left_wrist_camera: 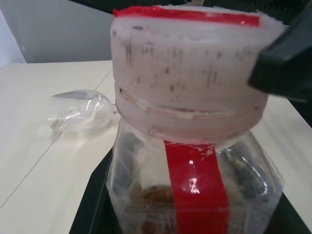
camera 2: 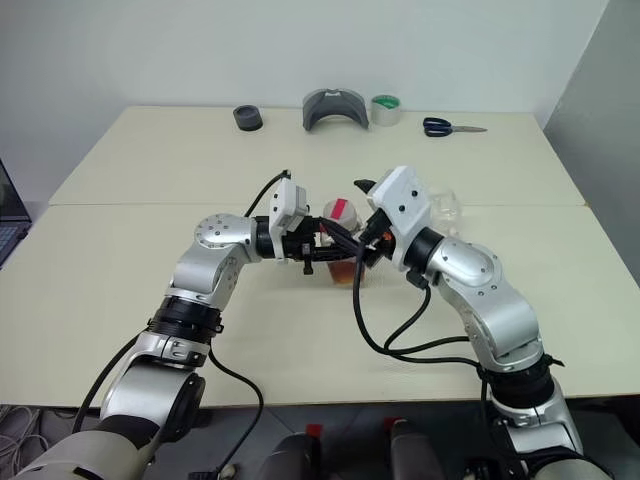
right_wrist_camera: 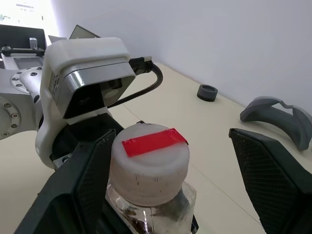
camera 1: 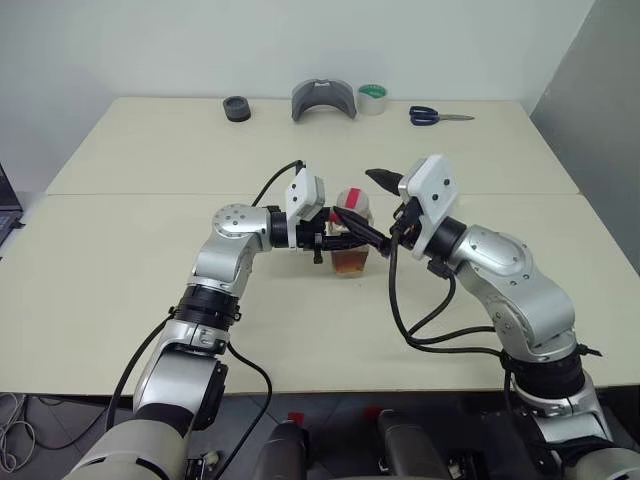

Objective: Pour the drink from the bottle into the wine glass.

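Two grippers meet at the small clear plastic bottle [camera 1: 352,240] with its red-and-white cap [right_wrist_camera: 148,165]: the left gripper [camera 1: 335,241] is clamped on the bottle's body, holding it upright just above the cream table [camera 1: 140,250], while the right gripper [right_wrist_camera: 170,180] has its fingers spread either side of the cap, not gripping it. Amber drink [camera 1: 350,262] sits low inside. Uncapping looks to be the step in hand; next the right fingers must close and twist. Beyond, the clear stemmed wine glass [left_wrist_camera: 80,117] lies tipped on its side and needs righting before pouring.
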Robot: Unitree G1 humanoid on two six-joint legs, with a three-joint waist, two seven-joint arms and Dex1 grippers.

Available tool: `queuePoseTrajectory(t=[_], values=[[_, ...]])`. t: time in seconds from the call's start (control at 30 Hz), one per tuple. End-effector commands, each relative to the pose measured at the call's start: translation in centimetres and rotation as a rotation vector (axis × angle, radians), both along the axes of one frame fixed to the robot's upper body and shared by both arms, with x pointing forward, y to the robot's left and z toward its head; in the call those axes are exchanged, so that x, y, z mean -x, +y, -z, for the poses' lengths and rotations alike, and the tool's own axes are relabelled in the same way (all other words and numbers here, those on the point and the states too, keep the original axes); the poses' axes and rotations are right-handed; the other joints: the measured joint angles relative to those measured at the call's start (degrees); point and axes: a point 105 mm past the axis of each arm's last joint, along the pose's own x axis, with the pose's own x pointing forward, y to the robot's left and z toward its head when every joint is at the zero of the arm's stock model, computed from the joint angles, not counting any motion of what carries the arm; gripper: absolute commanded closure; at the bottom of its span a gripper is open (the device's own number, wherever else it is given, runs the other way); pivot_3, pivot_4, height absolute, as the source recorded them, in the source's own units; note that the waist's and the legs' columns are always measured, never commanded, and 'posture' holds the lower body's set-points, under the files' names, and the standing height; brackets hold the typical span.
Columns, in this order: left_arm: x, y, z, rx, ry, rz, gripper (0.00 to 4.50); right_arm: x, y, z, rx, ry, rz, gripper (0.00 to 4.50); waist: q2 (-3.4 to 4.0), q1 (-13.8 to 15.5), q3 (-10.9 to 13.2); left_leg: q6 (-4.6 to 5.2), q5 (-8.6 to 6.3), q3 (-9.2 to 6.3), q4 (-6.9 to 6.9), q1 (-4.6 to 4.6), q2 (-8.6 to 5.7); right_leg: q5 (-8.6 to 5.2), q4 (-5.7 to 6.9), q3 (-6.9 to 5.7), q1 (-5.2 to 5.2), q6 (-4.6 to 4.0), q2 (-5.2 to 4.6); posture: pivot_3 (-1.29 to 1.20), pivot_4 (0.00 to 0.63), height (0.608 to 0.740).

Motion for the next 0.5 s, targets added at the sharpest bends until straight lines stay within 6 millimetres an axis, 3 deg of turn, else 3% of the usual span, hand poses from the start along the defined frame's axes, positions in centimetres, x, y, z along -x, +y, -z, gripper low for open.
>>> queuePoseTrajectory(t=[0.03, 0.2, 0.5], values=[[0.4, 0.0, -1.3, 0.025, -0.049, 0.024, 2.81, 0.1, -1.9, -1.3, -0.025, -0.042, 0.056, 0.55, 0.00, 0.00, 0.00, 0.00, 0.00, 0.00, 0.00, 0.00, 0.00, 0.00, 0.00, 0.00, 0.00, 0.00, 0.00, 0.00, 0.150, 0.740], [0.3, 0.1, -1.2, 0.026, -0.043, 0.024, 2.81, 0.8, -2.0, -1.4, -0.019, -0.028, 0.019, 0.55, 0.00, 0.00, 0.00, 0.00, 0.00, 0.01, 0.00, 0.00, 0.00, 0.00, 0.00, 0.01, 0.00, 0.00, 0.00, 0.00, 0.150, 0.740], [0.2, 0.2, -1.6, 0.035, -0.004, 0.047, 2.81, 4.3, 0.4, -1.5, 0.005, 0.028, -0.205, 0.55, 0.00, -0.01, 0.00, 0.01, 0.00, -0.01, 0.00, 0.00, 0.01, 0.00, 0.00, -0.01, 0.00, 0.00, 0.01, 0.00, 0.150, 0.740]])
